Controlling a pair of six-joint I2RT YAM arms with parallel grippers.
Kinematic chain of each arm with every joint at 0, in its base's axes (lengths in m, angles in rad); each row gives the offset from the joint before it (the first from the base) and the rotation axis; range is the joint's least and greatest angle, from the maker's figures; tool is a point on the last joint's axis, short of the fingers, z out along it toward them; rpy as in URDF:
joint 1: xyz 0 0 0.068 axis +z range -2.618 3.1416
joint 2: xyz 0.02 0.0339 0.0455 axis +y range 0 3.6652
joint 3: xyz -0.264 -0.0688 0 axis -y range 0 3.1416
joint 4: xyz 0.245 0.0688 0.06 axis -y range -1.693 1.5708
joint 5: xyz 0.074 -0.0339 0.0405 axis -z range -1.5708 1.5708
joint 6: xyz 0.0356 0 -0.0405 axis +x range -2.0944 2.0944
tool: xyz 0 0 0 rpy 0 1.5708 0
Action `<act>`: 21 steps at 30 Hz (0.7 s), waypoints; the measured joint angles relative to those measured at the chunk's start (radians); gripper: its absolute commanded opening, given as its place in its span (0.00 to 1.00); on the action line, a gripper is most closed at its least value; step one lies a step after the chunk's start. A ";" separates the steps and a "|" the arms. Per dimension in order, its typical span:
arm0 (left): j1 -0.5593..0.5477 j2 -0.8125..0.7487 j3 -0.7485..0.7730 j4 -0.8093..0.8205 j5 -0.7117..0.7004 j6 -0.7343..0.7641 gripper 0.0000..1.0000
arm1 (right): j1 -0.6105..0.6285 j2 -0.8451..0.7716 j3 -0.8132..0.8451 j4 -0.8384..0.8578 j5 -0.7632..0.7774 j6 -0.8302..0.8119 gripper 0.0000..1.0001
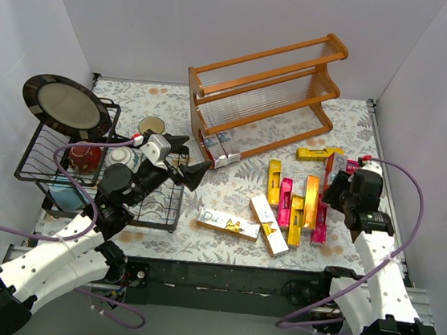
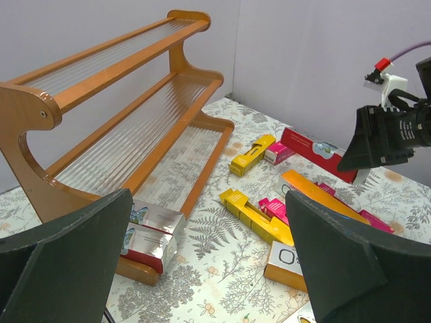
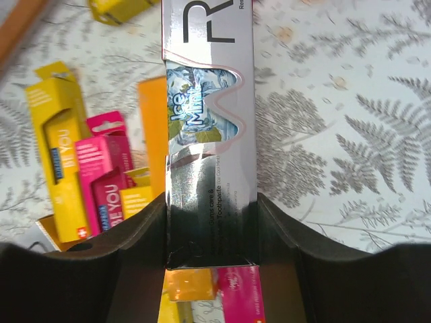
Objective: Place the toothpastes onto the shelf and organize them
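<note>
The orange-brown wooden shelf (image 1: 265, 83) stands at the back; it also shows in the left wrist view (image 2: 135, 114). Two silver toothpaste cartons (image 1: 219, 149) lie on its bottom tier at the left end (image 2: 151, 232). My right gripper (image 1: 339, 189) is shut on one end of a silver "Ice Mint" carton (image 3: 210, 134), low over the pile. Loose cartons lie on the table: yellow (image 1: 273, 181), magenta (image 1: 285, 203), orange (image 1: 310, 198), and white-gold (image 1: 227, 225). My left gripper (image 1: 190, 165) is open and empty, facing the shelf's left end (image 2: 209, 262).
A black wire dish rack (image 1: 46, 163) with a dark plate (image 1: 65, 106), bowls and cups stands at the left, beside my left arm. White walls close in the table on three sides. Another yellow carton (image 1: 318, 154) lies near the shelf's right foot.
</note>
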 measured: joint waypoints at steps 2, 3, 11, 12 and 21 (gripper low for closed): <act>0.000 0.000 0.000 0.000 0.000 0.000 0.98 | 0.051 0.003 0.032 0.008 0.000 0.000 0.45; 0.000 0.000 0.000 0.000 0.000 0.000 0.98 | 0.083 0.009 0.046 0.024 -0.002 0.000 0.44; 0.000 0.000 0.000 0.000 0.000 0.001 0.98 | 0.278 0.169 0.098 0.194 -0.037 -0.012 0.45; 0.000 0.000 0.000 0.000 -0.001 0.001 0.98 | 0.300 0.205 0.101 0.220 -0.038 -0.014 0.45; 0.000 -0.002 0.000 -0.001 -0.001 0.005 0.98 | 0.404 0.469 0.116 0.465 -0.056 -0.040 0.44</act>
